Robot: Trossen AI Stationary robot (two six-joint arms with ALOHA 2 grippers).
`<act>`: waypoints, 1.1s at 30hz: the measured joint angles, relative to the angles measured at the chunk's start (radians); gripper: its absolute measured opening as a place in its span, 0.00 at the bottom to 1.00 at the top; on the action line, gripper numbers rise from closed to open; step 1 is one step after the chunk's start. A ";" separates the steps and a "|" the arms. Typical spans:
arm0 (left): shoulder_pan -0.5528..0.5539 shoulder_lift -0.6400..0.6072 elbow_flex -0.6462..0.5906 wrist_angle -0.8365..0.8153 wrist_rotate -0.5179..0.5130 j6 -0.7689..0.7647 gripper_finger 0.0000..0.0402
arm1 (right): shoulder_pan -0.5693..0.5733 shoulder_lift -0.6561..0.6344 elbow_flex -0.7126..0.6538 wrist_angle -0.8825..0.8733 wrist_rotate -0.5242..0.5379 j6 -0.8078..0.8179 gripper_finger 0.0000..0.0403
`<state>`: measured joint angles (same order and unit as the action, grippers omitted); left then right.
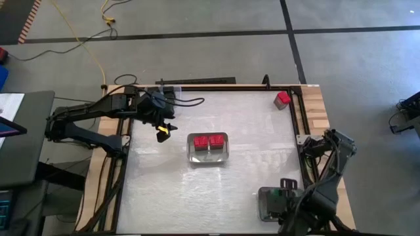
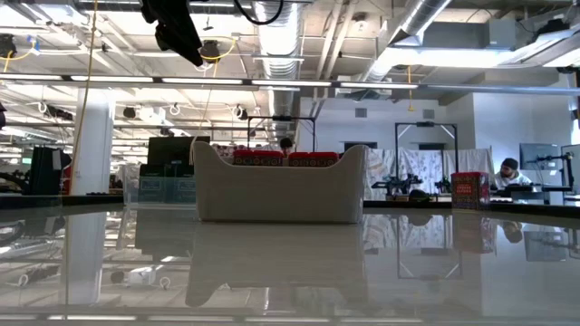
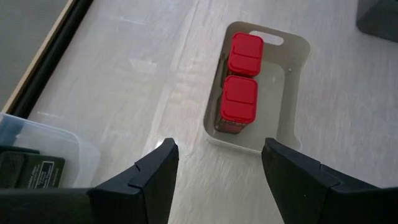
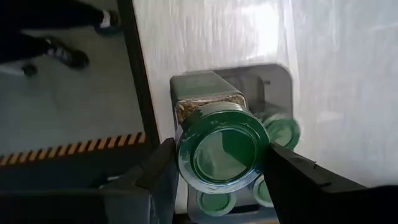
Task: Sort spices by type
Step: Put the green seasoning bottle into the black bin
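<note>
Right gripper (image 4: 217, 171) — fingers clamped on a green-capped jar (image 4: 222, 148) over the grey tray (image 1: 269, 200) at five o'clock. Left gripper (image 3: 217, 165) — fingers apart, empty. Two red-capped jars (image 1: 208, 141) in the centre tray (image 1: 208, 156); one red jar (image 1: 283, 98) at one o'clock.

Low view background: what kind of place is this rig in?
Likely an open industrial lab or workshop: exposed ceiling ducts, other workstations with equipment and a seated person beyond the table, and hazard-striped floor tape beside it.
</note>
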<state>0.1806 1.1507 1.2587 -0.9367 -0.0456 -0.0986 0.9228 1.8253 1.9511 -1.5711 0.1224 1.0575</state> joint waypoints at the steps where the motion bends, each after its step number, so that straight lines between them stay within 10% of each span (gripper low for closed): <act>1: 0.000 0.000 0.000 0.000 0.000 0.000 0.55 | 0.005 0.011 0.000 0.000 -0.007 0.001 0.55; 33: -0.001 0.000 0.000 0.000 0.002 -0.030 0.55 | 0.042 0.125 -0.139 0.004 -0.088 -0.018 0.55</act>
<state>0.1799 1.1507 1.2587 -0.9371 -0.0441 -0.1287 0.9646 1.9499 1.8116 -1.5674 0.0345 1.0397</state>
